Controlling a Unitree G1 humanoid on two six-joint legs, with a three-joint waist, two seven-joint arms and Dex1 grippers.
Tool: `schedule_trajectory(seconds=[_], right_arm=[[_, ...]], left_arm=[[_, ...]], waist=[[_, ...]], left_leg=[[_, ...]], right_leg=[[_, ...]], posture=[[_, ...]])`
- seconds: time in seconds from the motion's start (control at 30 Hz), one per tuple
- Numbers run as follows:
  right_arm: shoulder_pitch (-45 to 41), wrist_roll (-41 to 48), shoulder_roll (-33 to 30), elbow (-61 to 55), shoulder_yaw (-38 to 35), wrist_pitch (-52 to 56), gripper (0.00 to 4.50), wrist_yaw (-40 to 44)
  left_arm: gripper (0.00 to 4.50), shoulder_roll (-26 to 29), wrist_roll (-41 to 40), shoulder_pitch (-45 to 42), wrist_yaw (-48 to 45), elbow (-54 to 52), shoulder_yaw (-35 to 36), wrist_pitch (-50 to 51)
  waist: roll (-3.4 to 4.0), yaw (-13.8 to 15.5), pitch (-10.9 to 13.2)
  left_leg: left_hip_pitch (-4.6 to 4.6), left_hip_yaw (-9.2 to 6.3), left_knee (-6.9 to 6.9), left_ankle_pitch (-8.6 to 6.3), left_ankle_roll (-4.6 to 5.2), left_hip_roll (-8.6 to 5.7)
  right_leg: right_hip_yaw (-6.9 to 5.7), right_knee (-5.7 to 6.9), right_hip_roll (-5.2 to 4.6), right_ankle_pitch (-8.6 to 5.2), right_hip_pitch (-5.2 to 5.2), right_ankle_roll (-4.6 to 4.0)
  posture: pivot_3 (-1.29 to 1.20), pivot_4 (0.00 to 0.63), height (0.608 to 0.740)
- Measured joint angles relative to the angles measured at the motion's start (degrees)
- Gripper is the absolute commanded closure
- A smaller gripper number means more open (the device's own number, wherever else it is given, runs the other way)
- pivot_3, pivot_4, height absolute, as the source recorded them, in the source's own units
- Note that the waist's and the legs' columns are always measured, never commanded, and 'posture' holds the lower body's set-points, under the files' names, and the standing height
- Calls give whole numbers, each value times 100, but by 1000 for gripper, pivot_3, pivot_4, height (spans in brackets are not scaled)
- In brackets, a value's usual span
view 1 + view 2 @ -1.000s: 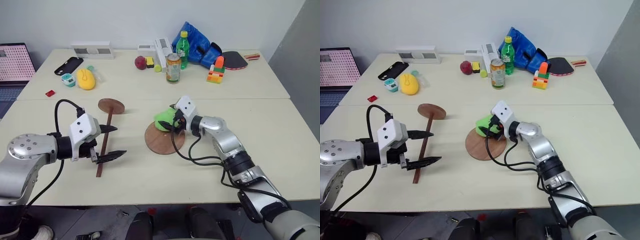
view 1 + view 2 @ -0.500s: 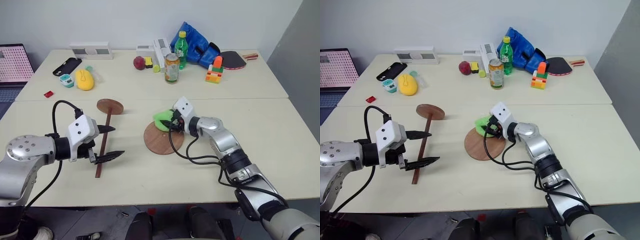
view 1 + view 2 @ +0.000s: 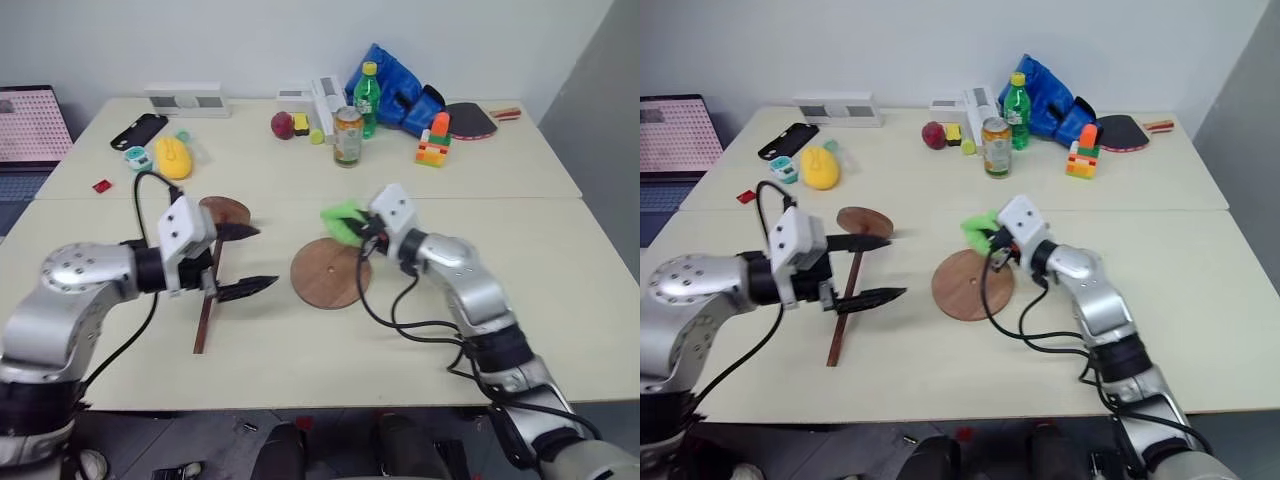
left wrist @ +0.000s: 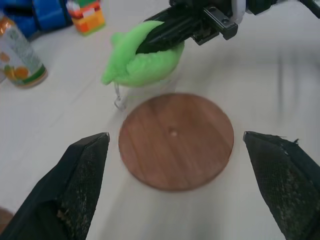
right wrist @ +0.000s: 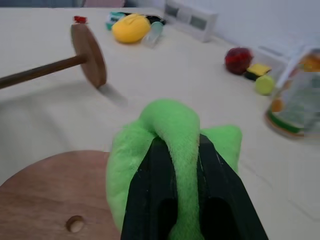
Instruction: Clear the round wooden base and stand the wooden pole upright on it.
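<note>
The round wooden base lies flat at mid-table, its top bare with the small centre hole showing. Just beyond its far edge my right gripper is shut on a green soft toy and holds it above the table. The wooden pole lies flat to the left, with its small end disc at the far end. My left gripper hovers over the pole's shaft with its fingers wide open and nothing between them. It points toward the base.
Along the far side stand a can, a green bottle, a blue bag, toy blocks, a paddle, an apple, a yellow toy and a phone. A laptop sits at the far left.
My right gripper closed on the green toy and lifted it off the base, up and to the right. My left gripper rose and moved right over the pole, staying open.
</note>
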Motion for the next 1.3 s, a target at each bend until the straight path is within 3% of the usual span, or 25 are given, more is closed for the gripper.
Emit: schedule_trajectory(seconds=[0.1, 0.23, 0.4, 0.47, 0.53, 0.63, 0.97, 1.03, 1.3], right_arm=[[635, -12, -423, -381, -780, 160, 4481, -387], [1258, -14, -525, -349, -1738, 105, 4481, -1027], [1714, 3, -515, 18, -2316, -16, 4481, -1474], [1874, -15, -515, 90, -2323, -66, 3779, -1526], [1977, 4, -435, 81, -2357, -58, 3532, -1638], [2072, 135, -272, -159, -2421, 4, 2764, -1784], [2110, 400, -436, -850, -2617, -10, 313, -1833], [2109, 622, -613, -1200, -2626, 59, 29, -1612], [2107, 1105, -1141, -1550, -2541, 373, 29, -1020]], left_arm=[[0, -573, 26, -535, 117, 182, -404, 8], [0, -1230, 302, -1108, 228, 546, -1009, -92], [0, -1759, 729, -1490, 239, 999, -1619, -318], [0, -1904, 859, -1609, 259, 1124, -1742, -403], [0, -2060, 972, -1722, 349, 1204, -1808, -429], [0, -2181, 1028, -1795, 359, 1272, -1814, -456], [0, -1972, 1425, -1793, 493, 1491, -1791, -543], [0, -1972, 1486, -1788, 709, 1492, -1742, -517], [0, -1783, 1450, -1587, 1067, 1416, -1248, -275]], waist=[[-2, 55, -1], [-1, 53, -3], [0, -54, -3], [3, -83, -4], [3, -89, -4], [4, -89, -5], [4, -47, -4], [4, -44, -4], [5, -42, -3]], left_leg=[[-1, 5, 0, 0, 0, -3], [-1, 9, -2, 0, 1, 0], [4, 19, -5, 0, 1, 2], [6, 22, -5, 0, 1, 1], [7, 23, -4, 0, 1, 2], [7, 21, -4, 1, 0, 3], [6, 19, -2, 1, 0, 0], [6, 18, -2, 1, 0, 1], [6, 18, -2, 0, 1, 0]], right_leg=[[4, -3, -3, 0, 0, 0], [8, -1, 4, 0, -3, 0], [21, 5, 9, 0, -7, 0], [25, 8, 8, 0, -6, 0], [26, 8, 8, 0, -5, 0], [25, 8, 9, 0, -5, 0], [23, 5, 6, 0, -2, 1], [23, 4, 6, 0, -2, 0], [22, 1, 4, 0, 0, 1]], posture=[[0, 150, 740], [0, 150, 740], [0, 150, 740], [0, 150, 740], [0, 150, 740], [0, 150, 740], [0, 150, 740], [0, 150, 740], [0, 150, 740]])
